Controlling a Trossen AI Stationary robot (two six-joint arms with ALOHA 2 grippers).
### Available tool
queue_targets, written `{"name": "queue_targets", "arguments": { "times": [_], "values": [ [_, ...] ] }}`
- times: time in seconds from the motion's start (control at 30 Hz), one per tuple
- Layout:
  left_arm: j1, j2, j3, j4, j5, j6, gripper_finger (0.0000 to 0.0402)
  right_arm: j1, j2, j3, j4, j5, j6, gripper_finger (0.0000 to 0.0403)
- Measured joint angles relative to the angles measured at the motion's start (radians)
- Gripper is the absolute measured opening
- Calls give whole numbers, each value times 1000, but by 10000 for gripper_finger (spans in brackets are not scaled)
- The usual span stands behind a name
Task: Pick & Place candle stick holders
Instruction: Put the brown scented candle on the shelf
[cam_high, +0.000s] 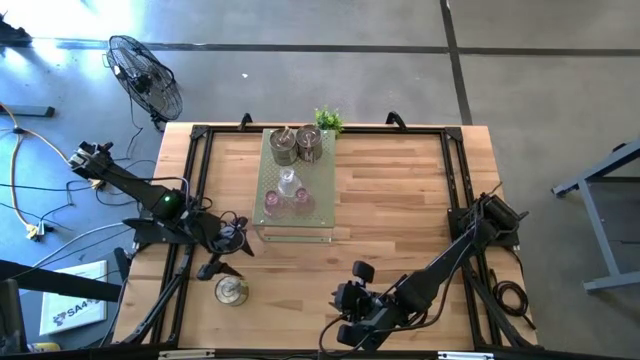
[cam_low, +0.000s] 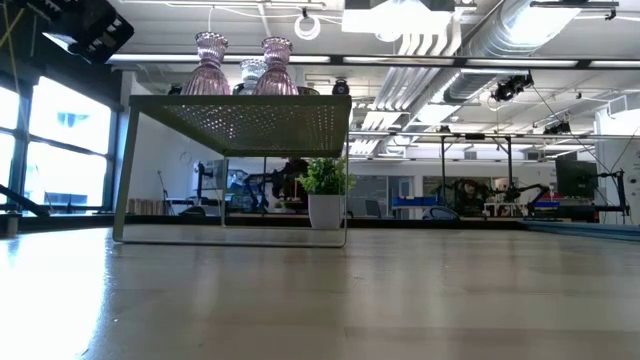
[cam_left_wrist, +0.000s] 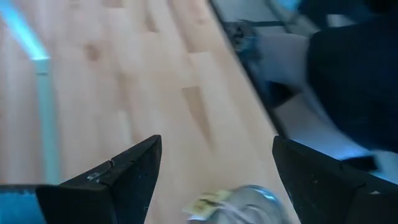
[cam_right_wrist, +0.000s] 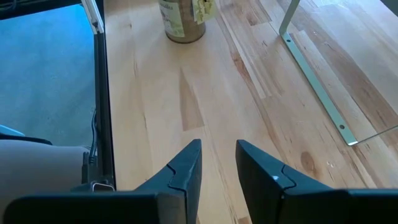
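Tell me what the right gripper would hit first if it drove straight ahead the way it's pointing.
Probably the metal candle stick holder standing alone on the bare table. It sits ahead of the right gripper, slightly off the fingers' line, so a straight push might only graze it.

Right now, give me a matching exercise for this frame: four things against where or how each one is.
Things:
1. metal holder
2. pink glass holders
3. left gripper
4. small green plant

Places or states:
A. at the table's far edge
B. alone on bare wood near the front left
C. open, just above the lone holder
D. on the perforated board

Pairs: 1-B, 2-D, 3-C, 4-A
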Motion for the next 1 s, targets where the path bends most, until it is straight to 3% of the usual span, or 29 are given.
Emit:
{"name": "queue_targets", "arguments": {
  "times": [0.13,0.23,0.33,0.47,0.6,1.0],
  "values": [
    [0,0,0,17,138,-4,301,0,0,0,0,0,-5,94],
    [0,0,0,36,187,-9,301,0,0,0,0,0,-26,94],
    [0,0,0,50,157,-59,301,0,0,0,-5,0,-27,94],
    [0,0,0,28,29,-179,301,0,0,0,-4,0,-27,94],
    [0,-1,0,-32,-59,-190,301,0,0,0,-4,0,-27,94],
    [0,-3,0,-11,15,-192,301,0,0,0,-4,0,-21,94]
  ]
}}
